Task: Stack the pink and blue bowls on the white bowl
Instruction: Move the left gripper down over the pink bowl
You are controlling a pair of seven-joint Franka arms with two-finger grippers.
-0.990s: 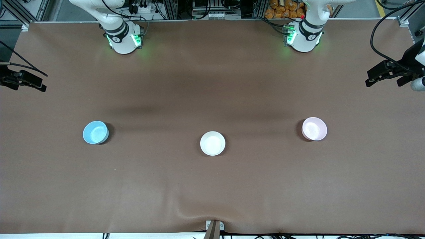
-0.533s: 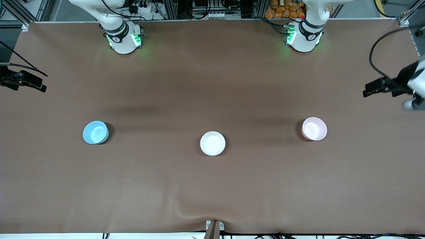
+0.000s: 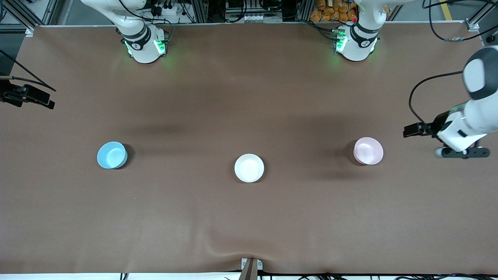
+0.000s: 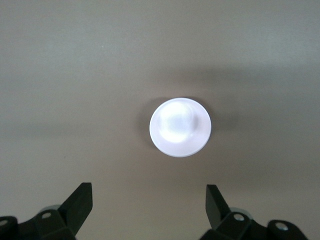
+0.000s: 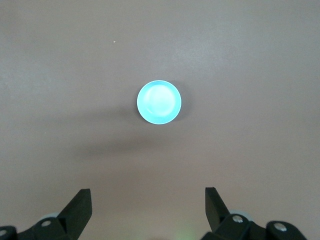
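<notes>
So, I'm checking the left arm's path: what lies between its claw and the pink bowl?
Nothing: in the front view only bare brown table cover lies between the open left claw and the pink bowl.

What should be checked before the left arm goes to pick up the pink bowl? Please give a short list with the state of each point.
1. Left gripper open: ok, fingers wide apart.
2. Left gripper empty: ok.
3. Pink bowl upright and free on the table: ok.
4. Left gripper over the pink bowl: not ok, it is off toward the left arm's end.
5. White bowl empty, ready to receive: ok.
6. Right gripper out of the way, open, blue bowl untouched: ok.
</notes>
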